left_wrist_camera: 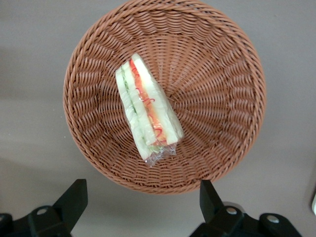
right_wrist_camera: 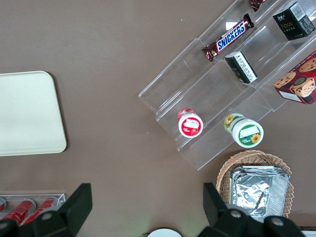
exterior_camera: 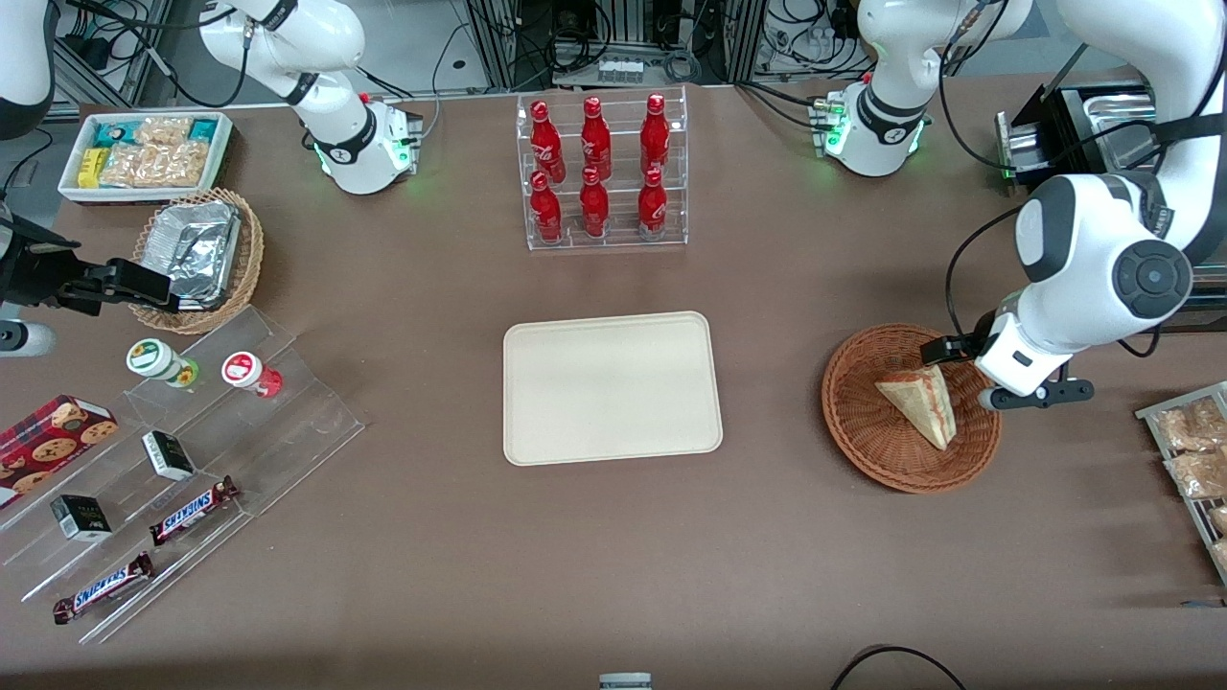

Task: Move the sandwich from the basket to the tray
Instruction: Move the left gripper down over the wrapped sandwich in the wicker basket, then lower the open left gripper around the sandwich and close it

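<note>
Gripper (left_wrist_camera: 143, 197) fingers spread apart above basket (left_wrist_camera: 222, 59) rim | sandwich (left_wrist_camera: 148, 113) wrapped, unlabelled | tray (exterior_camera: 537, 422) bare | "SNICKERS" read on bars (exterior_camera: 192, 510)

Front view: wrist housing partly covers the pincer (exterior_camera: 959, 369) over the basket (exterior_camera: 863, 431); its fingers show there. Basket rim farthest from the camera is partly covered by the arm. One corner of the sandwich (exterior_camera: 920, 402) passes under the wrist. Wrist view: both black fingers (left_wrist_camera: 71, 202) cut off by the frame edge (tips alone show, spread wide). Packets on the rack (exterior_camera: 1189, 450) run out of frame; labels unreadable.
</note>
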Robot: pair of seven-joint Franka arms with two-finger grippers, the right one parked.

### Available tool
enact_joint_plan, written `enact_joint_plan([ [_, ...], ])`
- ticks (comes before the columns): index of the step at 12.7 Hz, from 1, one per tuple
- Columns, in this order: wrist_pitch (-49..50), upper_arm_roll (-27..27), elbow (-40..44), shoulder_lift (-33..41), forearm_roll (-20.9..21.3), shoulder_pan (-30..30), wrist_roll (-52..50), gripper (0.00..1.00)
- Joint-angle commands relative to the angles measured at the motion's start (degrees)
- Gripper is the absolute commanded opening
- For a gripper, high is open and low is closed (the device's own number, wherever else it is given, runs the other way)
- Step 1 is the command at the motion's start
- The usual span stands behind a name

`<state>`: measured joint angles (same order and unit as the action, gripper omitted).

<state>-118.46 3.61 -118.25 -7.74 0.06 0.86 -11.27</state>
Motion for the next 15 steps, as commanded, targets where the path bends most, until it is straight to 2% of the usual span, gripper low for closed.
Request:
enact_joint_plan([
  [1, -5.4, 0.0, -6.2, 3.5, 0.1, 0.6, -7.2, 1.0],
  [3, -6.9, 0.0, -6.6, 3.1, -0.2, 0.9, -14.4, 1.0],
  [7, -12.0, 0.1, -7.9, 1.9, -0.7, 0.7, -21.7, 1.0],
  [15, -19.0, 0.3, -7.8, -3.3, -0.8, 0.2, -25.7, 1.0],
])
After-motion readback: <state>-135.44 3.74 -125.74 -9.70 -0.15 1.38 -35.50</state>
